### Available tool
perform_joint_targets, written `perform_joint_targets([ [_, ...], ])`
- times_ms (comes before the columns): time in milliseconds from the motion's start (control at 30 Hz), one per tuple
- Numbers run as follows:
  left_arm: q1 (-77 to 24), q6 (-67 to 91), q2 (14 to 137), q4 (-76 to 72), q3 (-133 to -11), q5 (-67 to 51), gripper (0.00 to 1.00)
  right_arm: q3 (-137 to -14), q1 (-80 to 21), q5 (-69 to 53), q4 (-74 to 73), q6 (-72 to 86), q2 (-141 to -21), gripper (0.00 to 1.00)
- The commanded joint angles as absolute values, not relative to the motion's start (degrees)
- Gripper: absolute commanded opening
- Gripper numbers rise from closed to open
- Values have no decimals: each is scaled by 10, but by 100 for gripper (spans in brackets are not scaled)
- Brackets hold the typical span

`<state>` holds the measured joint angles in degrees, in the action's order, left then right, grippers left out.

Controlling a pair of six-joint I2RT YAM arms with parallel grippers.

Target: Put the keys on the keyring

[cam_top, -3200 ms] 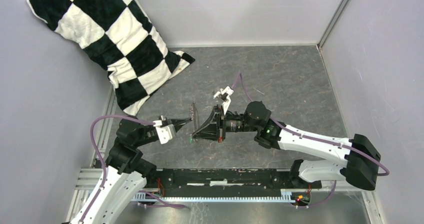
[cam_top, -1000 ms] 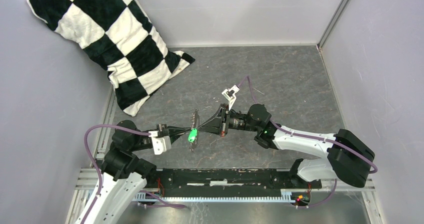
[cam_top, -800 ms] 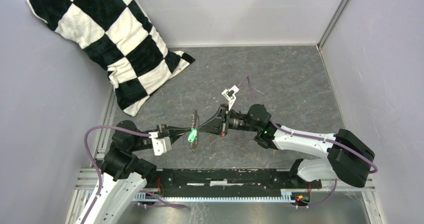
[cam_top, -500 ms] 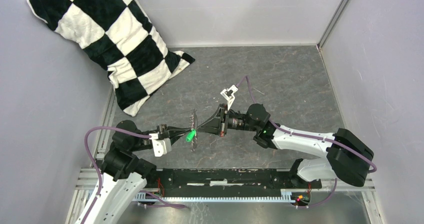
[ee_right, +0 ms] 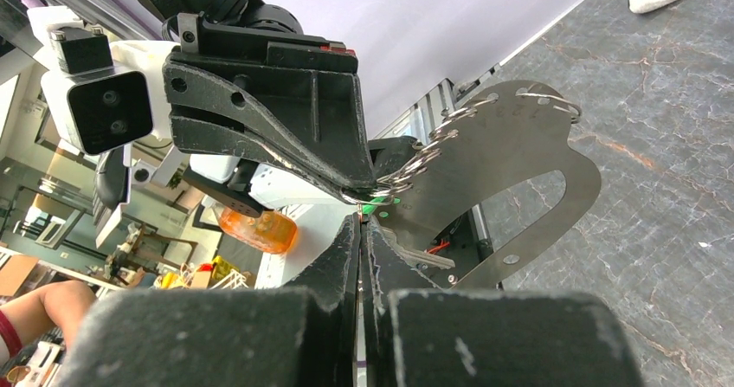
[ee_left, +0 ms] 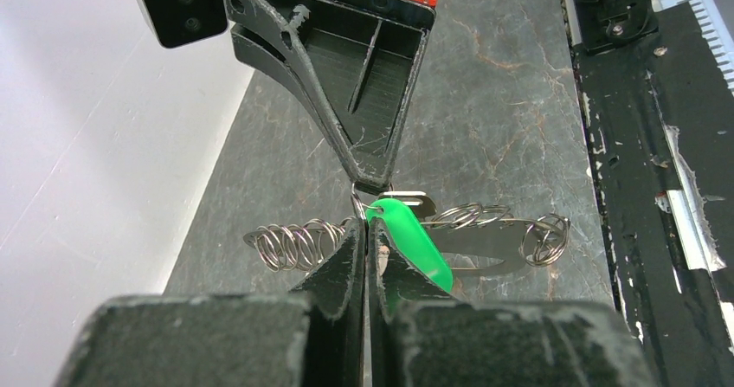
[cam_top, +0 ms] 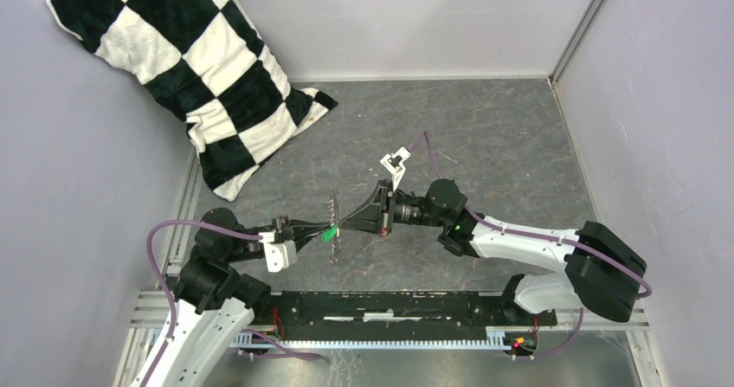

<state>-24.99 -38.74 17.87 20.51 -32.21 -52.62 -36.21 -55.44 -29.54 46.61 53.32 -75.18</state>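
Keys (ee_left: pixel 412 245) against keyring (ee_right: pixel 528 140), between left gripper (ee_left: pixel 365 236) and right gripper (ee_right: pixel 361 229); pillow (cam_top: pixel 199 67) apart

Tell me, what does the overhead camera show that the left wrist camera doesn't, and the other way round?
Only overhead: the checkered pillow leaning in the far left corner, and the right arm in full.

Only the left wrist: the small rings along the keyring made out as separate wire coils, close up.

Both: the keys with the green tag, the keyring, and the shut left tool and right tool meeting tip to tip.
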Motion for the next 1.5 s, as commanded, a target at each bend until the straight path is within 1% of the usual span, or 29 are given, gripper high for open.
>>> perform_joint_targets([
  [0,-252,-411,173,206,-340,-547,2,-388,-555,-287,495,534,-757,1],
  [500,-251,-429,169,230,-346,-549,2,-389,-554,-286,497,534,-760,1],
  [733,-251,-467,175,264,-353,-559,2,-394,-554,-286,492,529,-758,1],
  [1467,-251,-465,181,265,-353,-563,2,-414,-565,-290,467,504,-759,1],
])
